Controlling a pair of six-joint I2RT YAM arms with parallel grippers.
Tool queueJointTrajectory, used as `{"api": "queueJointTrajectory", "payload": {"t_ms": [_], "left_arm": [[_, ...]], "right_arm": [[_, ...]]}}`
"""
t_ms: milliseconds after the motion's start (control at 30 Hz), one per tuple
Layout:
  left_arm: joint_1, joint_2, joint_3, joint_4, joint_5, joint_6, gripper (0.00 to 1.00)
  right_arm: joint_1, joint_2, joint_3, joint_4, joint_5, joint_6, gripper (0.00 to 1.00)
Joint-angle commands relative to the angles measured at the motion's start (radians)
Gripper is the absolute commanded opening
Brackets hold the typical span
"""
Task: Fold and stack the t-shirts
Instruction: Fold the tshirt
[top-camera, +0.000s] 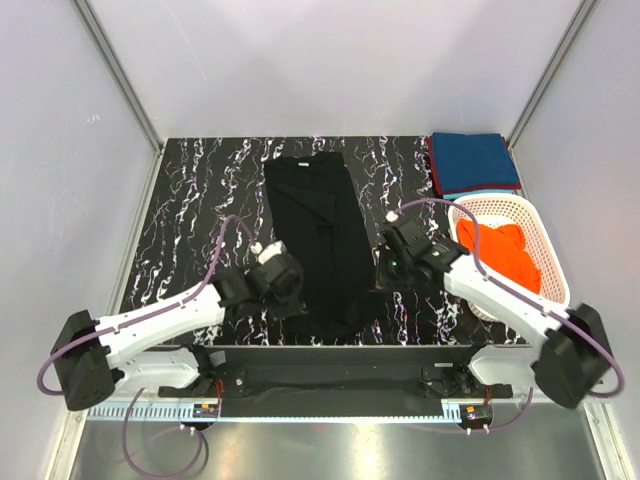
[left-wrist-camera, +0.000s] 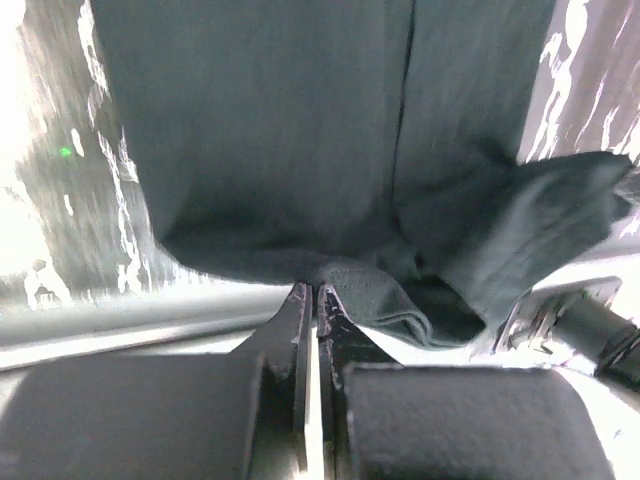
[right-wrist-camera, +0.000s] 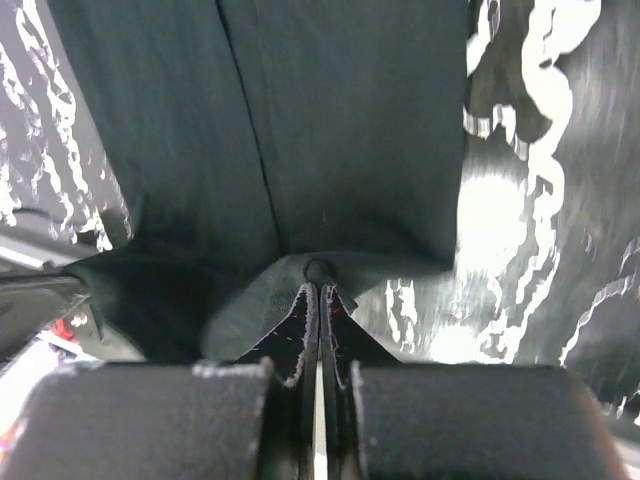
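Left gripper (top-camera: 283, 283) (left-wrist-camera: 315, 296): sits at the near left edge of the black t-shirt (top-camera: 318, 235) (left-wrist-camera: 280, 130). In the left wrist view the fingers are pressed together with a fold of the shirt's edge pinched between the tips.

The black t-shirt lies at the middle of the marble-patterned table (top-camera: 190, 210), folded into a long, narrow strip. Its long axis runs from the near edge towards the far edge, leaning slightly left at the far end. The fabric is soft, matte and plain, with one straight fold line running lengthwise. The near end is bunched and rumpled between the two grippers. Which end carries the collar cannot be told.

Right gripper (top-camera: 386, 268) (right-wrist-camera: 318, 292): sits at the shirt's near right edge. Its fingers are clamped on a raised pinch of the black cloth.

The white basket (top-camera: 490, 204), at the right, is rounded plastic lattice and holds a crumpled orange t-shirt (top-camera: 500, 255). Beyond it, in the far right corner, a teal-blue t-shirt (top-camera: 478, 160) lies folded flat and square. A sliver of dark red t-shirt (top-camera: 434, 170) shows along its left side.
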Motion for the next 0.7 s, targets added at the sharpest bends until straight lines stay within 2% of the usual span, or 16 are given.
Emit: {"api": "queueJointTrajectory", "payload": {"t_ms": [0,167,267,533,667], "left_arm": [[0.105,0.061,0.076,0.049,0.095,0.180,0.00],[0.226,0.151,0.114,0.049,0.062,0.274,0.00],[0.292,0.217,0.140,0.078,0.071,0.327,0.00],[0.500,0.343,0.263,0.103,0.112,0.410,0.00],[0.554,0.420,0.334,0.114,0.170,0.445,0.00]], "right_arm": [[-0.039,0.106,0.094,0.074,0.023,-0.128,0.00],[-0.154,0.194,0.117,0.184,-0.053,-0.196,0.00],[-0.199,0.275,0.186,0.208,-0.089,-0.247,0.00],[-0.273,0.476,0.425,0.198,-0.181,-0.310,0.00],[-0.297,0.539,0.508,0.175,-0.222,-0.310,0.00]]}}
